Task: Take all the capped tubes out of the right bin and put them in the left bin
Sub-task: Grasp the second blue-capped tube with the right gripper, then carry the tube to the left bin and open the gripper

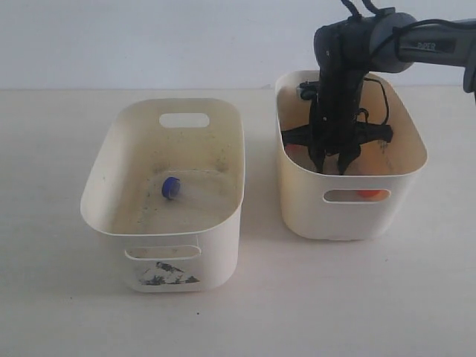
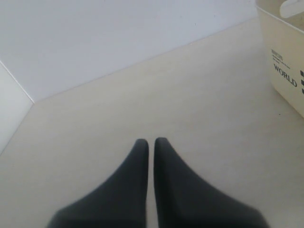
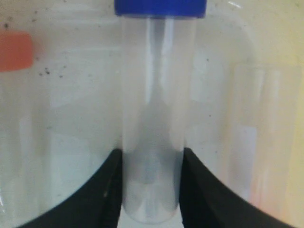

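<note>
The right arm (image 1: pixel 338 89) hangs vertical inside the right bin (image 1: pixel 297 193), at 3 o'clock of the left bin (image 1: pixel 216 245). The right fingers (image 3: pixel 104 190) pinch a blue-capped tube (image 3: pixel 152 118), and the left fingers (image 2: pixel 133 190) are pressed together over the table (image 2: pixel 142 95).

Soft, even, fairly bright light fills the exterior view. The pale desk (image 1: pixel 67 297) looks washed out, with only a faint shadow between the left bin (image 1: pixel 223 249) and the right bin (image 1: pixel 297 204). Detail is slightly soft. In the left wrist view the dark left fingers (image 2: pixel 128 194) blur toward the frame edge. The right wrist view is wholly out of focus: the blue-capped tube (image 3: pixel 154 109), an orange cap (image 3: pixel 14 51) and the black right fingers (image 3: pixel 90 199) have smeared outlines, and one side has a yellowish cast.
</note>
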